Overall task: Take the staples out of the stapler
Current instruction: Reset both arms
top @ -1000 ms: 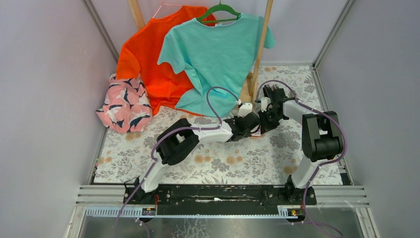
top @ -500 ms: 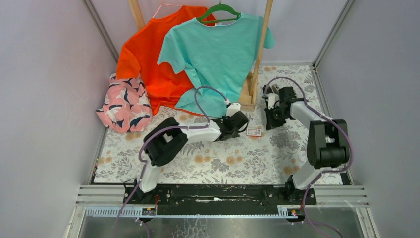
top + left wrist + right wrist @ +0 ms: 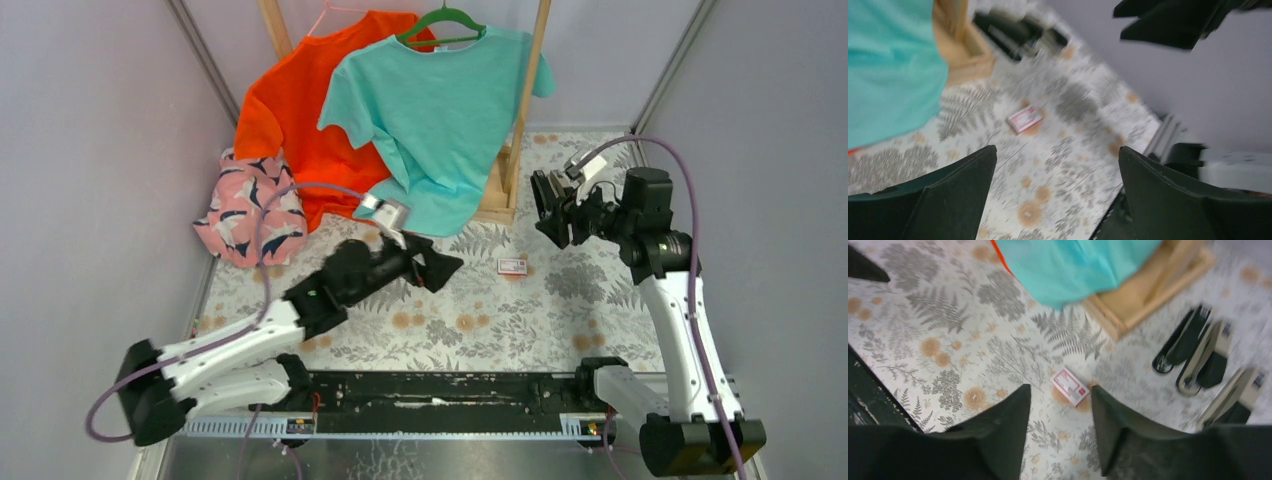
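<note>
Black-fingered, the left claw [image 3: 1057, 152] hangs wide open and empty above the floral surface [image 3: 1048, 200]. The right claw [image 3: 1060, 390] is partly open, also empty. Beyond them lies a small white-and-pink box [image 3: 1071, 386]. Farther back, staplers [image 3: 1204, 359] lie beside the wooden stand [image 3: 1148, 295]. Their staples cannot be made out.

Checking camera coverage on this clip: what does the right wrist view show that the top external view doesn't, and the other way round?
More fully in the right wrist view: the staplers, blurred, lying beside the wooden rack base; from above, the right arm covers part of that spot. Only the top external view: the pink patterned cloth and the green hanger. Both: the small white-and-pink box, the teal shirt and the floral table cover.
</note>
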Robot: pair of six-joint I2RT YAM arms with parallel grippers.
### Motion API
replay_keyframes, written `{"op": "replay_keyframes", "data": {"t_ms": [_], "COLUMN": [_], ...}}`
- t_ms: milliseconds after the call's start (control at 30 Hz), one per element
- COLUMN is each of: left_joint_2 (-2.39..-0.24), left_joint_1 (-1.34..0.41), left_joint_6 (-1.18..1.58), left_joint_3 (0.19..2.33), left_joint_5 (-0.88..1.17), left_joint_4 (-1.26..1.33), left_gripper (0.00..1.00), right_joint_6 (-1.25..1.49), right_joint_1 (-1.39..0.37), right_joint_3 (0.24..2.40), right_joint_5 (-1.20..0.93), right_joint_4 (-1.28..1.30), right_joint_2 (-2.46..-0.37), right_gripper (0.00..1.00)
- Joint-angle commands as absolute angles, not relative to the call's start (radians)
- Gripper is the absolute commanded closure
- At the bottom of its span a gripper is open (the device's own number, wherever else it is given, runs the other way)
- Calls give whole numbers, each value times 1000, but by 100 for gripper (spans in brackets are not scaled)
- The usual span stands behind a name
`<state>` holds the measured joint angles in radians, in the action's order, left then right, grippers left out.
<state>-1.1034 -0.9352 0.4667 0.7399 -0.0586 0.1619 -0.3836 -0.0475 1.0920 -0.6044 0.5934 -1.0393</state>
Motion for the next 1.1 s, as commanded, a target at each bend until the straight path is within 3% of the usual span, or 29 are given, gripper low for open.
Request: {"op": "replay_keyframes", "data": {"t_ms": [0, 33, 100, 300, 433, 633, 1067], "left_joint_2": [-895, -856, -772, -619, -572, -571, -564], "left_joint_1": [-932, -931, -931, -930, -930, -930, -930], "left_joint_6": [455, 466, 484, 523, 511, 494, 497], "left_joint_3": [646, 639, 626, 641, 680, 714, 730], "left_joint_5": [29, 26, 31, 43, 31, 30, 59], "left_joint_4": [326, 320, 308, 193, 130, 78, 92], "left_gripper": [0, 0, 0, 0, 0, 0, 0], "right_joint_6": [-369, -349, -294, -101, -106, 89, 129], "right_joint_1": [-49, -49, -49, -49, -49, -49, -49], "right_joint_3": [1142, 1138, 1131, 1127, 1211, 1238, 1218], "right_joint_5": [-812, -825, -852, -797, -816, -767, -732], "right_joint_4": [591, 575, 544, 459, 539, 489, 449], "right_joint_2": [-912, -889, -847, -713, -694, -675, -673], "right_gripper": [30, 15, 0, 1, 1, 1, 1]}}
